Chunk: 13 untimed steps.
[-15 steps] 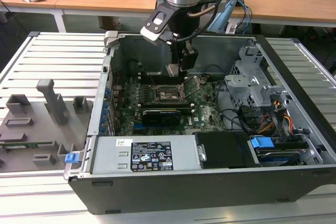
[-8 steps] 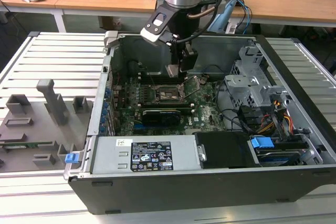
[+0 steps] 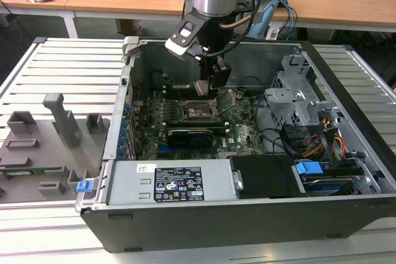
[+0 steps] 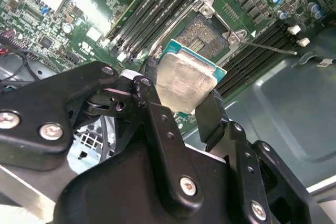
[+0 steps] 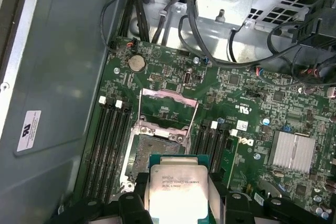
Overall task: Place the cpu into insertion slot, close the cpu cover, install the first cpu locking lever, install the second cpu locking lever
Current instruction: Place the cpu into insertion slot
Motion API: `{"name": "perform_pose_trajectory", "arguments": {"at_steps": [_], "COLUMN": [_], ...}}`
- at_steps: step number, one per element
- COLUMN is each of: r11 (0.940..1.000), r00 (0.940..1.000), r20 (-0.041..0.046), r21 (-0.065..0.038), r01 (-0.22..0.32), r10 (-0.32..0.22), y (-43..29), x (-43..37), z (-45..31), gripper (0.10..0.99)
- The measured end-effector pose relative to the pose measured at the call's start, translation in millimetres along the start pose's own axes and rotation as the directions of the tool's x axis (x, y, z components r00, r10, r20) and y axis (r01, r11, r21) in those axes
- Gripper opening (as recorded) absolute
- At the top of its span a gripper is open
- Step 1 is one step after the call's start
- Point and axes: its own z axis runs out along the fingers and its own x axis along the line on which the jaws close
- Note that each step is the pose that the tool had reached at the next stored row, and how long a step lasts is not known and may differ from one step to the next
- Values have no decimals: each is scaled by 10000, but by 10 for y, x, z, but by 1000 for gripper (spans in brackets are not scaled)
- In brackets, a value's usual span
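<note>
Reaching steeply down, black pincer [image 4: 182, 94] clamped on thin, square, silvery-grey metal cpu [image 4: 186, 80]. Hovering near dark, square, metal-rimmed insertion slot [image 5: 156, 146], thin silvery cpu cover [image 5: 168, 94] raised.

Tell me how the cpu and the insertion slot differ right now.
The cpu is clamped in the gripper, held off the board; the insertion slot sits fixed in the green board, empty and uncovered. The cpu's top is pale silvery metal with a green edge; the insertion slot is dark inside a metal rim. Both are square.
</note>
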Motion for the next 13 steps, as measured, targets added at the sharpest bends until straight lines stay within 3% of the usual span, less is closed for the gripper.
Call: {"name": "perform_pose_trajectory", "arguments": {"at_steps": [2,8,13], "r11": [10000,10000,9993], "r00": [10000,10000,9993], "r20": [-16,-36,-18], "r21": [73,83,100], "r01": [0,-2,-373], "r10": [0,2,373], "y": [-1,-11,-12], "x": [-1,-3,-4], "z": [25,89,132], "gripper": [537,537,537]}}
